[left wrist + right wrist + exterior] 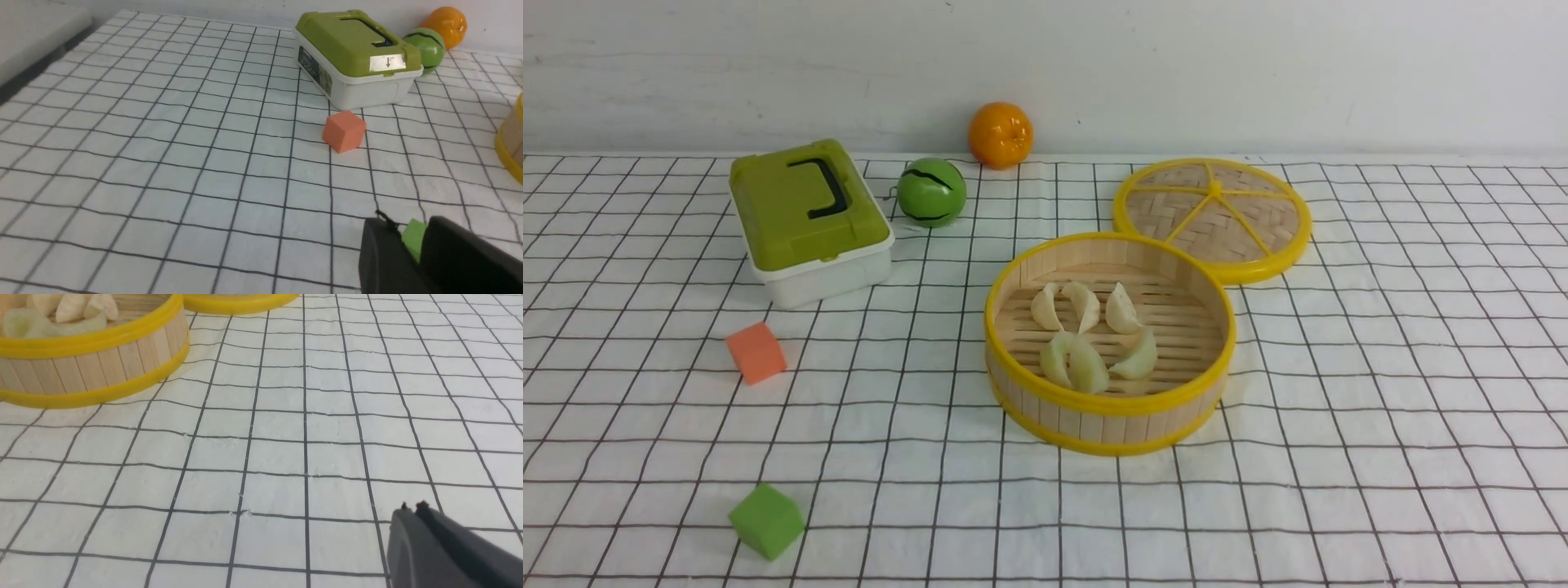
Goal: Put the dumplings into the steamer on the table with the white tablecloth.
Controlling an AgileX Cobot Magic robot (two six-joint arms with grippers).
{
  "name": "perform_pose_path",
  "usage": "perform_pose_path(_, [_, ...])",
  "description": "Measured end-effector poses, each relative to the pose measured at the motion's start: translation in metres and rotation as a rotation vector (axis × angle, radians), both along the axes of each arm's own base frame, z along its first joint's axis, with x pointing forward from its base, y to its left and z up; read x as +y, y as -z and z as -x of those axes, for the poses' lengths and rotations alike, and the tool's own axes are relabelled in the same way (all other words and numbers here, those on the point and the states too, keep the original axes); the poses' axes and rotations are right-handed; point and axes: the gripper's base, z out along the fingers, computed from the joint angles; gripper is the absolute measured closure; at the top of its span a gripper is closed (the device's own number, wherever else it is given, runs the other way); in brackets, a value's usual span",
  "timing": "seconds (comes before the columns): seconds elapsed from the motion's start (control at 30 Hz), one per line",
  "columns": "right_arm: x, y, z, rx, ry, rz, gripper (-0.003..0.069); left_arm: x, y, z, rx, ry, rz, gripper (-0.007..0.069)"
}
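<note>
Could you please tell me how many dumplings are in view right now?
6, all inside the steamer: three cream-white dumplings in the far row, three pale greenish ones nearer the camera. None shows on the white tablecloth.

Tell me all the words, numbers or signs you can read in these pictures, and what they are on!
Down arrow: on a silver sticker on the front edge of the green box lid.
Dark label on the side of the white box: it has print and a picture, but it is too small and blurred to read.
Nothing else carries writing: not the steamer, its woven lid, the cubes, the balls or the tablecloth.
</note>
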Motion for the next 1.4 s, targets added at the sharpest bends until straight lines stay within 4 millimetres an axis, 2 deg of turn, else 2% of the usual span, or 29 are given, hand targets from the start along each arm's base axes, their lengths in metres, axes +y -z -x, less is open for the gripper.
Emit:
perform_pose_path(0.07, [0.0,0.0,0.0,0.0,0.0,0.0,0.0665,-0.002,0.007,-0.002,-0.003,-0.008,0.049,0.048])
perform_pose_path(0.13, [0.0,0.0,0.0,0.0,0.0,0.0,0.0663,-0.006,0.025,-0.008,-0.012,-0.006,0.174,0.0479])
perform_pose_path(0.2, [0.0,0.0,0.0,0.0,0.0,0.0,0.0663,-0.007,0.042,-0.011,0.012,-0.003,0.225,0.0479])
perform_pose_path(0.37, [0.0,0.0,0.0,0.0,0.0,0.001,0.0659,-0.008,0.054,-0.01,0.084,-0.002,0.21,0.0479])
perform_pose_path(0.57, [0.0,0.0,0.0,0.0,0.0,0.001,0.0656,-0.008,0.056,-0.01,0.1,0.016,0.138,0.0479])
perform_pose_path(0.83, [0.0,0.0,0.0,0.0,0.0,0.001,0.0648,-0.007,0.056,-0.01,0.105,0.067,-0.087,0.0483])
perform_pose_path(0.93, [0.0,0.0,0.0,0.0,0.0,0.001,0.0643,-0.009,0.056,-0.01,0.104,0.089,-0.087,0.0531])
perform_pose_path(1.0, [0.0,0.0,0.0,0.0,0.0,0.001,0.064,-0.01,0.056,-0.01,0.104,0.097,-0.081,0.0604])
perform_pose_path(1.07, [0.0,0.0,0.0,0.0,0.0,0.001,0.0639,-0.01,0.056,-0.01,0.104,0.099,-0.079,0.0637])
perform_pose_path(1.4, [0.0,0.0,0.0,0.0,0.0,0.001,0.0638,-0.01,0.056,-0.01,0.104,0.105,-0.094,0.0637])
